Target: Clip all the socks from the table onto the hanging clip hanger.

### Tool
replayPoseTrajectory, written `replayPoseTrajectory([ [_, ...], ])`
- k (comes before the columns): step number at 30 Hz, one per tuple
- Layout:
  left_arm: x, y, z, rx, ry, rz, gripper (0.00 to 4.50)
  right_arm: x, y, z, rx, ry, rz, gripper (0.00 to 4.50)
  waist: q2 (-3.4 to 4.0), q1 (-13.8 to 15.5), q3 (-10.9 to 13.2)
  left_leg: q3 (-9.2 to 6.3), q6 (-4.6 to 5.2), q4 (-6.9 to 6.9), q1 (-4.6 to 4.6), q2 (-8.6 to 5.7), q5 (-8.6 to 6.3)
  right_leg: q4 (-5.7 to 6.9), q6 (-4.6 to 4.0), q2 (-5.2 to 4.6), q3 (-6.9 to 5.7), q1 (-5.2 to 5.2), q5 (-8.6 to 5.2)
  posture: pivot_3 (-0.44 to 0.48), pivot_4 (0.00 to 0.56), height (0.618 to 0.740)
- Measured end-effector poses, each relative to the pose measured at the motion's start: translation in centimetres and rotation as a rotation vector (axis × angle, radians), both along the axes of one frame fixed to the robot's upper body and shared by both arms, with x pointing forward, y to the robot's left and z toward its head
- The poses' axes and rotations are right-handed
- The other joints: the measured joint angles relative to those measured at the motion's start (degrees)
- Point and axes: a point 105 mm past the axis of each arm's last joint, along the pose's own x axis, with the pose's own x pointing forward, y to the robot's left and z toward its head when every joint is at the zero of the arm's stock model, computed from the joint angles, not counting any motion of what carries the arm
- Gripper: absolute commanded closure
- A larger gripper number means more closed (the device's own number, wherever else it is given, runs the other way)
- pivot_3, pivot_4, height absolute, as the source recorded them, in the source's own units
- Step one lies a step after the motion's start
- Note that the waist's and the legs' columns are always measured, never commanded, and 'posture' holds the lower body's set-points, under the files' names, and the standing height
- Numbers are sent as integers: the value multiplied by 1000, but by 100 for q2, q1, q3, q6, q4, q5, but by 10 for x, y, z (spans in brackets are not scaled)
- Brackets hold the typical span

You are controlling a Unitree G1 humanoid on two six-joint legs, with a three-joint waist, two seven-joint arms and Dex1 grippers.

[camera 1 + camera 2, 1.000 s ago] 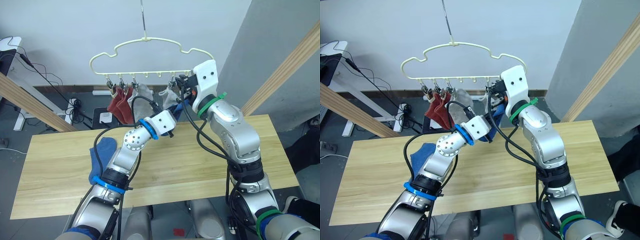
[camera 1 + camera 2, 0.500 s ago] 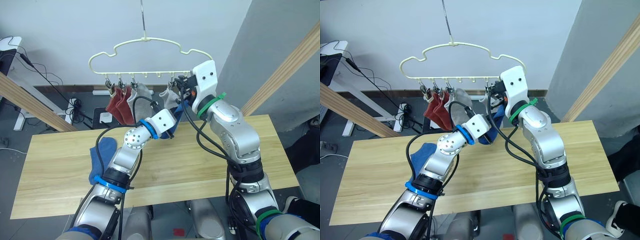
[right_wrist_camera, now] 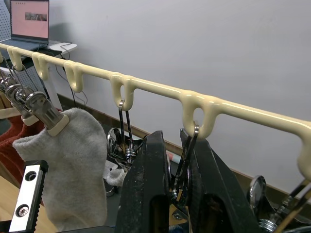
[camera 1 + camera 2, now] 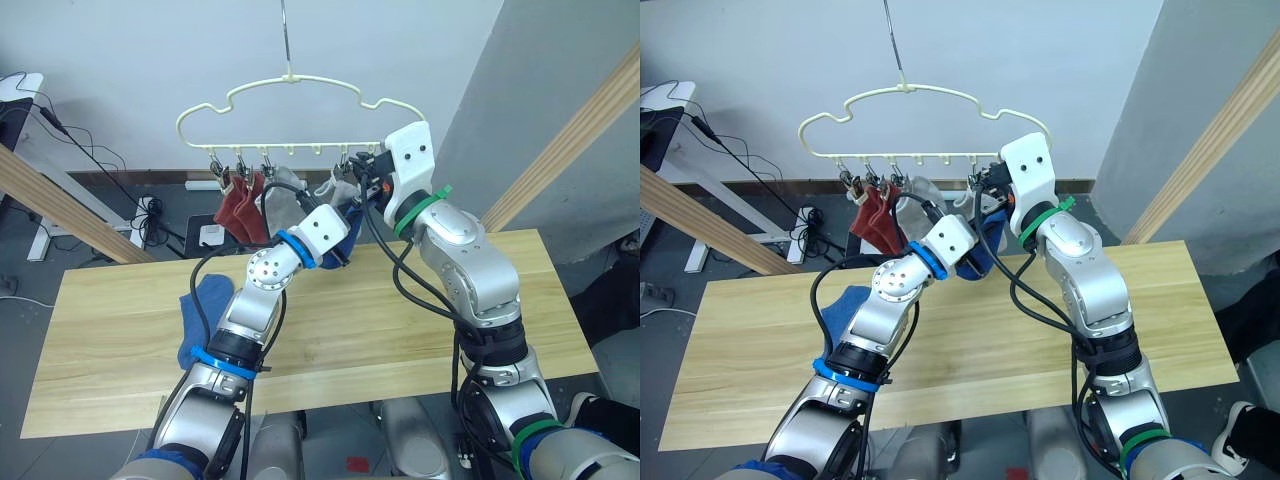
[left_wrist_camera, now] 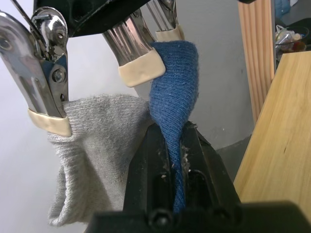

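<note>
The pale yellow clip hanger (image 4: pixel 290 88) hangs above the table's (image 4: pixel 110 340) far edge. Two rust red socks (image 4: pixel 240 205) and two light grey socks (image 4: pixel 287 192) hang from its clips. My left gripper (image 5: pixel 172 133) is shut on a blue sock (image 5: pixel 176 82), holding its top edge up against the cream-tipped jaws of a clip (image 5: pixel 138 68), beside a hanging grey sock (image 5: pixel 92 145). My right gripper (image 3: pixel 177 143) is shut on that metal clip (image 3: pixel 187 155) under the hanger bar (image 3: pixel 233 109). A second blue sock (image 4: pixel 200 310) lies on the table at the left.
Slanted wooden poles (image 4: pixel 60 205) (image 4: pixel 575 135) stand at both sides behind the table. A desk with cables (image 4: pixel 20 95) is at the far left. The hanger's metal hook (image 4: pixel 285 35) rises to the top of the view.
My left gripper has held the blue sock nearly in place beside the clip held by my right gripper. The right arm has stayed in place.
</note>
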Motion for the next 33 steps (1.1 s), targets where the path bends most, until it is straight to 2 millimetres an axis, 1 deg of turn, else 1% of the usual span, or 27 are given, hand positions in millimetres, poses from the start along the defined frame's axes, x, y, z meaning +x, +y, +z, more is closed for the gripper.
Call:
replayPoseTrajectory([
  [9, 1, -2, 4, -57, 17, -2, 4500, -1, -1, -1, -4, 5, -2, 4380, 0, 0, 0, 0, 0, 0, 0, 0, 0, 1, 0, 0, 0, 0, 0, -206, 319, 740],
  [11, 1, -2, 7, -65, 13, -1, 4500, -1, -1, -1, -4, 8, -3, 3646, 0, 0, 0, 0, 0, 0, 1, 0, 0, 1, 0, 0, 0, 0, 0, -206, 319, 740],
  [12, 1, -1, 7, -66, 12, 0, 4500, -1, -1, -2, -4, 10, -3, 3380, 0, 0, 0, 0, 0, 0, 1, 0, 0, 1, 0, 0, 0, 0, 0, -206, 319, 740],
  [13, 1, -1, 7, -67, 12, 1, 4500, -1, -1, -3, -4, 13, -3, 2915, 0, 0, 0, 0, 0, 0, 0, 0, 0, 0, 0, 0, 0, 0, 0, -205, 319, 740],
  [14, 1, -1, 7, -68, 12, 1, 4500, -1, -1, -3, -3, 15, -4, 2590, 0, 0, 0, 0, 0, 0, 0, 0, 0, 0, 0, 0, 0, 0, 0, -206, 320, 740],
  [16, 1, -1, 7, -69, 12, 3, 4500, -1, -1, -3, -3, 16, -5, 1746, 0, 0, 0, 0, 0, 0, 0, 0, 0, 0, 0, 0, 0, 0, 0, -205, 320, 740],
  [18, 2, -1, 7, -71, 11, 5, 4500, -1, -2, -3, -3, 17, -6, 1101, 0, 0, 0, 0, 0, 0, 0, 0, 0, 0, 0, 0, 0, 0, 0, -204, 320, 740],
  [20, 2, -1, 9, -89, 13, 12, 4500, -3, -2, -2, 1, 19, -2, 1101, 0, 2, 0, 0, 0, 0, 0, 0, 0, 0, 0, 0, 0, 0, 0, -204, 320, 740],
  [25, 1, -2, 14, -129, 10, 3, 4500, -17, -7, 1, 28, 7, 20, 1101, 0, 9, 0, -1, 0, 0, -4, -1, 0, -3, 0, 0, 0, 0, 0, -212, 323, 740],
  [28, -1, -2, 18, -148, 5, -8, 3682, -26, -11, -1, 17, 9, 35, 1055, 0, 10, 0, -1, 0, 0, -3, -1, 0, -2, 1, 0, 0, 1, 0, -218, 323, 740],
  [33, -6, -2, 13, -148, 56, -54, 2197, -36, -22, -7, -25, 11, 33, 1055, 0, 3, 0, -2, 0, 0, -2, 0, 0, 0, 1, 2, 0, 1, 0, -219, 325, 740],
])
